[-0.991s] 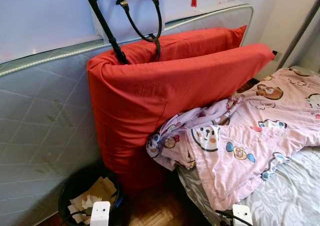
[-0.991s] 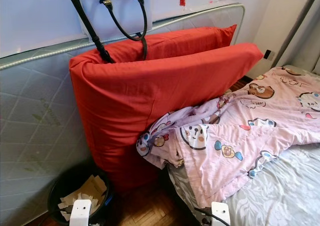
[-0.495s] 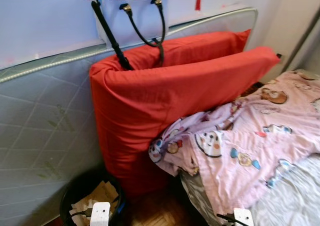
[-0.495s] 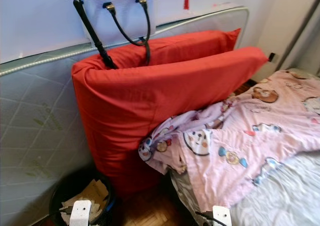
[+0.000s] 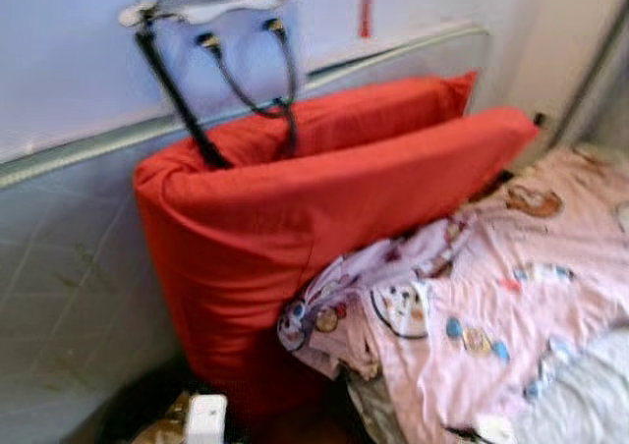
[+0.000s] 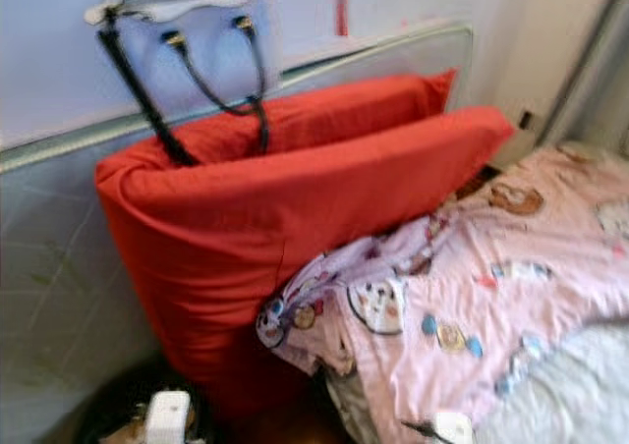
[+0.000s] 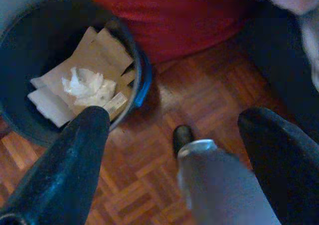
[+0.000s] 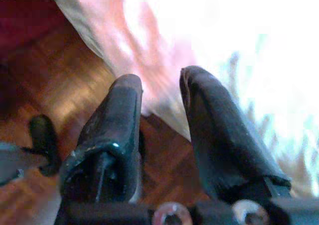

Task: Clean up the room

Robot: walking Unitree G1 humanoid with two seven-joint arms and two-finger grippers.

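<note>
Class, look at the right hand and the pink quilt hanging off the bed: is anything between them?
Nothing visible is. In the right wrist view the right hand hangs above the wood floor, fingers slightly parted and holding nothing, with the quilt edge just beyond the fingertips and a clear gap between.

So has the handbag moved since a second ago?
No. The handbag hangs against the wall above the red cushion, straps touching its top edge as before. The whole picture shifted, so the camera moved.
</note>
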